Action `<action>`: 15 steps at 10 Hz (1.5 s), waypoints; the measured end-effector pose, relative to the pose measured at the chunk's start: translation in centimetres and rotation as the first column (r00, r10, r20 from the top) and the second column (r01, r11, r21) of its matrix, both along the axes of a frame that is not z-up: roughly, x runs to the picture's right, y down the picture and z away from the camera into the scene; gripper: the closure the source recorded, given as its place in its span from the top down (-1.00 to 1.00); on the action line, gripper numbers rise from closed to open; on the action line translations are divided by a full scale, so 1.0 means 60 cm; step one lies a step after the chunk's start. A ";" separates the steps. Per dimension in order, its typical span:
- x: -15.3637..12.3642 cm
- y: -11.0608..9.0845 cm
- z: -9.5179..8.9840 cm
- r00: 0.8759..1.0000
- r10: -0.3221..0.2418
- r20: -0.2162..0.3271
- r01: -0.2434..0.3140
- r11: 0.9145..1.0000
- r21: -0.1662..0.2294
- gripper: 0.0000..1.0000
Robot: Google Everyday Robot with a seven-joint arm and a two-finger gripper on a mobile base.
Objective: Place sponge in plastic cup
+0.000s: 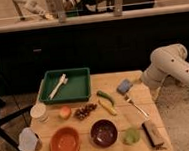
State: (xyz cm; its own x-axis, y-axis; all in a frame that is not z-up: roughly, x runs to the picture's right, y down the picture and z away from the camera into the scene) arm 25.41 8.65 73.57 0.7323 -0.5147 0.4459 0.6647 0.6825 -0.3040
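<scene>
The blue-grey sponge (123, 86) lies flat on the wooden table (142, 118), right of the green tray. The small lime-green plastic cup (130, 136) stands at the front, between the dark bowl and the brown brush block. My gripper (141, 82) is at the end of the white arm (169, 62), which reaches in from the right. It hovers just right of the sponge at the table's right edge, far behind the cup.
A green tray (77, 89) holds a white brush (57, 86). On the table are a white container (38, 111), an apple (65, 112), grapes (85, 111), a banana (107, 107), a green vegetable (105, 96), a fork (136, 106), an orange bowl (64, 142), a dark bowl (103, 132), a brown brush block (153, 133) and a pale jug (28, 140).
</scene>
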 end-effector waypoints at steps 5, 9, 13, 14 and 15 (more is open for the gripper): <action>-0.035 -0.060 0.113 0.999 -0.022 -0.044 0.023 1.000 0.020 0.60; -0.039 -0.053 0.175 0.997 0.006 -0.072 -0.004 0.999 0.034 0.60; -0.038 -0.052 0.236 0.998 0.011 -0.065 -0.009 0.999 0.031 0.60; -0.039 -0.059 0.246 0.998 0.012 -0.059 -0.010 0.999 0.033 0.60; -0.031 -0.064 0.258 0.998 0.012 -0.062 -0.010 0.999 0.033 0.60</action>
State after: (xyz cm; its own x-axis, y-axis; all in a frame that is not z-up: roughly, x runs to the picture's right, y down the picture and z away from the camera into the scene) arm 23.55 4.81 89.05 0.7640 -0.5199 0.3821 0.6374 0.7001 -0.3219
